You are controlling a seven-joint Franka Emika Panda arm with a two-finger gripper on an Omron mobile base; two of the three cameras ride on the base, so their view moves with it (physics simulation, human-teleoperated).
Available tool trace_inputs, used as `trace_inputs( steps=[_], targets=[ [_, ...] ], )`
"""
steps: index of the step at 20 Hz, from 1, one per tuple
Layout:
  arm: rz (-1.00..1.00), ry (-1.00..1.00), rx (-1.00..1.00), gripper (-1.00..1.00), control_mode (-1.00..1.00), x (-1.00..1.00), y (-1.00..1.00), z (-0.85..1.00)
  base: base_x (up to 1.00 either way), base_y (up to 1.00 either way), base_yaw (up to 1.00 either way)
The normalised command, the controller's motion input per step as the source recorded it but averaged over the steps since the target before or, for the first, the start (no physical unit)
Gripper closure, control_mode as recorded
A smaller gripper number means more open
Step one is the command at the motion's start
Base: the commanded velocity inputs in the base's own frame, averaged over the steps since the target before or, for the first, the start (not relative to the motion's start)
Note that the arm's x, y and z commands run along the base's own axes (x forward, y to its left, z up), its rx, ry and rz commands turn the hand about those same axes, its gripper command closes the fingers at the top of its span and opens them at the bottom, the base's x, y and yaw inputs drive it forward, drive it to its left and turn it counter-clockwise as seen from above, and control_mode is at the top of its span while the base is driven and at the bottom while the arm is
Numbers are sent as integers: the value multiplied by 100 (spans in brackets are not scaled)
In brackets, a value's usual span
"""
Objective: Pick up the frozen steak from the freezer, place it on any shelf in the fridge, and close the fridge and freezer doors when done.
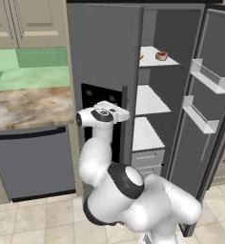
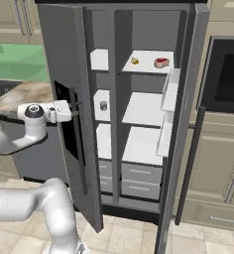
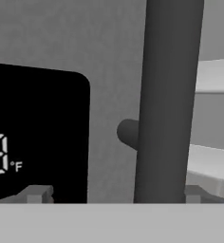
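So the steak [image 2: 161, 62] is already sitting on the top shelf [image 2: 147, 68] of the fridge [image 2: 153, 30], a bit to the right of a small yellow thing [image 2: 134, 61], so I'd call the moving part done. What's left is the doors, and both are open right now.

The freezer door [image 1: 105, 57] (the one with the black dispenser panel [image 3: 38, 133]) is swung about halfway out. The fridge door [image 1: 205, 119], with its white bins, hangs wide open on the other side of the fridge. A little grey can [image 2: 103, 105] sits on the middle freezer [image 2: 101, 30] shelf, left of the fridge divider.

The gripper [image 3: 114, 195] is right up at the freezer door's handle [image 3: 167, 99]. In the hand view the fingers [image 3: 35, 193] sit spread, one either side of the bar, not squeezing it, so released I'd say. Whether they actually touch the door I can't tell.

My guess is it's lining up to push or pull the freezer door shut, then the fridge door after. Roughly two thirds through.
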Motion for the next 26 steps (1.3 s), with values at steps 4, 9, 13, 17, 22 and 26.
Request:
trace_inputs(
  steps=[4, 9, 13, 17, 22, 26],
  targets=[
    [0, -2, 0, -100, -100, 82, -56, 9, 0, 0, 0],
    [0, -1, 0, -100, -100, 80, -57, 6, 0, 0, 0],
    [0, 0, 0, -100, -100, 88, -47, 1, 0, 0, 0],
    [0, 0, 0, -100, -100, 76, -24, 0, 0, 0, 0],
    [-1, 2, 1, -100, -100, 50, -7, 0, 0, 0, 0],
    [0, 4, 3, -100, -100, 36, -1, 7, 0, 0, 0]
  ],
)
